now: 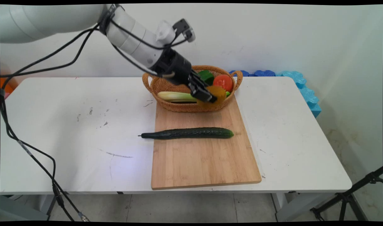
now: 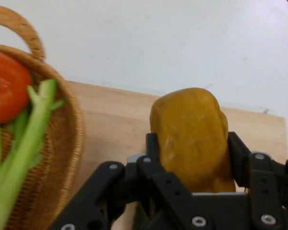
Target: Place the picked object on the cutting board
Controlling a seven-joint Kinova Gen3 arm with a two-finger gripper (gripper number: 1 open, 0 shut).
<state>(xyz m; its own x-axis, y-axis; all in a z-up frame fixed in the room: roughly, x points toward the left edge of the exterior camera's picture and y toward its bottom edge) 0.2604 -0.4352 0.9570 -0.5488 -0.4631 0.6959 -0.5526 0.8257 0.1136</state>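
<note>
Gripper has jaws clamped on a yellow-orange veg, prob. a pepper, one finger each side, closed only as far as its width. Pepper sits lifted over the basket front rim, above the cutting board. Basket holds tomato, green pepper, celery. Cucumber lies across board, stem end over the counter.

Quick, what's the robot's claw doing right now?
Claw: closed on the yellow pepper, held over the basket's edge.
</note>
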